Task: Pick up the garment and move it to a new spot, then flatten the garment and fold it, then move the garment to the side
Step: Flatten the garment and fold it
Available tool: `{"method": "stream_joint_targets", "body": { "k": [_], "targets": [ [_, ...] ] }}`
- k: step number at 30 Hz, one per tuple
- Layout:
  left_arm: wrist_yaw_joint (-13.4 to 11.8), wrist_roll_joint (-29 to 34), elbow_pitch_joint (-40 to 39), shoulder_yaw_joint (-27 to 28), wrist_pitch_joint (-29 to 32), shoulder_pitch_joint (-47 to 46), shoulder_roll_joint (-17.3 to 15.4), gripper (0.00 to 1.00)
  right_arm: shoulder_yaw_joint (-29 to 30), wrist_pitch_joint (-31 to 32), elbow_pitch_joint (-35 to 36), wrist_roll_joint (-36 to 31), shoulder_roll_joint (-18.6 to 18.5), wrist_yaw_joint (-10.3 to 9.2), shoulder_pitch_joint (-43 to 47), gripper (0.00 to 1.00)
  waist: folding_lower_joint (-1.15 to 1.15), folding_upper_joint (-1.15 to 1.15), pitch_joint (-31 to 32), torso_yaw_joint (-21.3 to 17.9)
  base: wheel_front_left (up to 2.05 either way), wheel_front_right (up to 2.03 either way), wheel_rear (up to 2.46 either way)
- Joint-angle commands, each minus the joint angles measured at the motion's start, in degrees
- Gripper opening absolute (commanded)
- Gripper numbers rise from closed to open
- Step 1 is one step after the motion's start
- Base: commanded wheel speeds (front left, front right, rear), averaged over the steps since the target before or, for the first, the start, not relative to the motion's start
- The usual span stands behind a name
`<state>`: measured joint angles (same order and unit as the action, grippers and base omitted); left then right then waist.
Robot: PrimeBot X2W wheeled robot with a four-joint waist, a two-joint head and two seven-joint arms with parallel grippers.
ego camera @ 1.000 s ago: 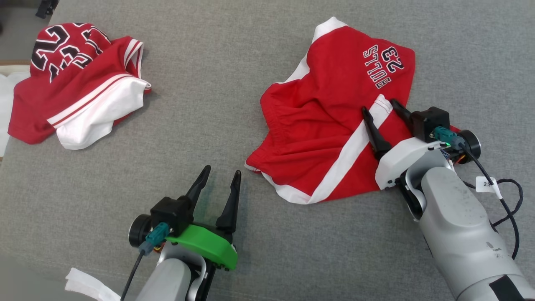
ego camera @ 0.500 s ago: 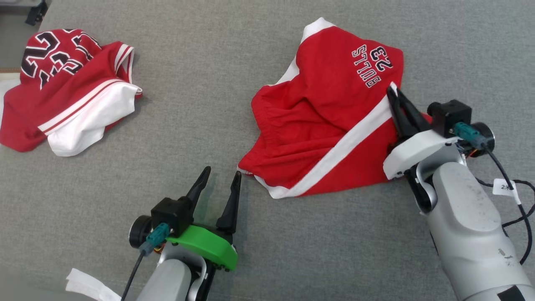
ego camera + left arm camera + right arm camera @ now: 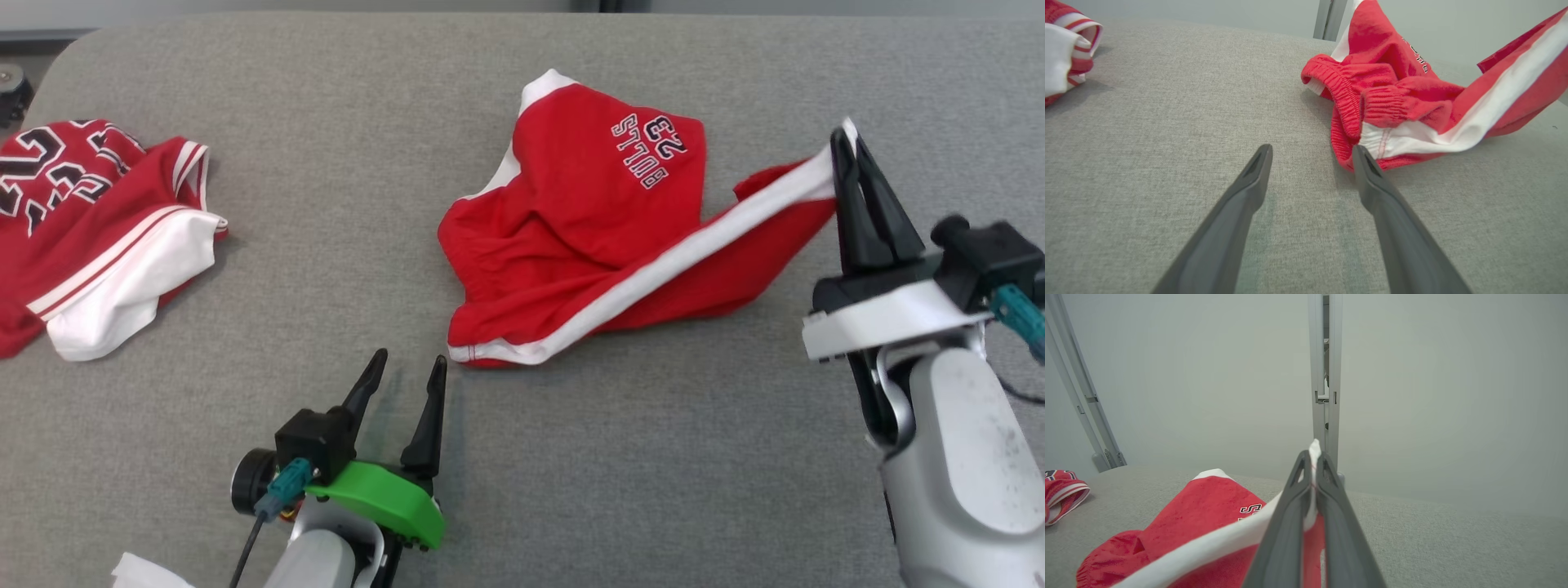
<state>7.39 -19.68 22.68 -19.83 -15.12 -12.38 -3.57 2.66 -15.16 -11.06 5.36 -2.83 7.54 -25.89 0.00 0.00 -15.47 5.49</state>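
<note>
Red shorts [image 3: 571,237] rumpled (white stripe pinched by right tool [image 3: 849,147]).

Shorts [image 3: 571,229] ctr-right on table [image 3: 326,261] — jersey [image 3: 90,220] far left.

Two red-and-white garments: one pair of shorts [image 3: 571,212] and one jersey [image 3: 90,220], well to the left of the shorts. Two end effectors: the left end effector [image 3: 410,357] near the shorts' waistband corner, the right end effector [image 3: 849,139] on the shorts' white stripe. One grey bench [image 3: 326,245].
</note>
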Motion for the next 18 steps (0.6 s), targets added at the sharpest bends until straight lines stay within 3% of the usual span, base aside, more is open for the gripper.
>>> {"method": "stream_joint_targets", "body": {
  "k": [1,2,5,11,18],
  "targets": [
    [0.16,0.57,0.22,0.5,-0.05,1.29,-0.5,1.0,1.02,0.0,0.41,-0.02,-0.18,-0.1,3.33,0.0,0.0,0.0,2.07,-2.65,0.0,0.0,0.0],
    [0.16,0.68,0.25,0.58,-0.05,1.56,-0.5,1.0,1.74,0.0,0.19,0.08,-0.2,-0.1,4.87,0.07,0.0,0.0,2.28,-3.16,0.0,0.0,0.0],
    [0.16,1.03,0.4,0.72,-0.05,2.42,-0.57,1.0,3.79,-0.01,-2.0,-0.97,-0.18,-0.1,9.69,1.0,0.0,0.0,2.9,-4.47,0.0,0.0,0.0],
    [0.16,2.18,0.77,2.3,-0.05,3.43,-0.54,1.0,8.83,0.0,-6.79,-2.42,-0.14,-0.1,16.47,1.0,0.0,0.0,3.91,-5.43,0.0,0.0,0.0],
    [0.16,4.02,0.37,3.98,-0.05,3.99,-0.32,1.0,7.61,-0.01,-4.51,-2.19,-0.18,-0.1,15.43,1.0,0.0,0.0,4.84,-5.29,0.0,0.0,0.0]
  ]
}}
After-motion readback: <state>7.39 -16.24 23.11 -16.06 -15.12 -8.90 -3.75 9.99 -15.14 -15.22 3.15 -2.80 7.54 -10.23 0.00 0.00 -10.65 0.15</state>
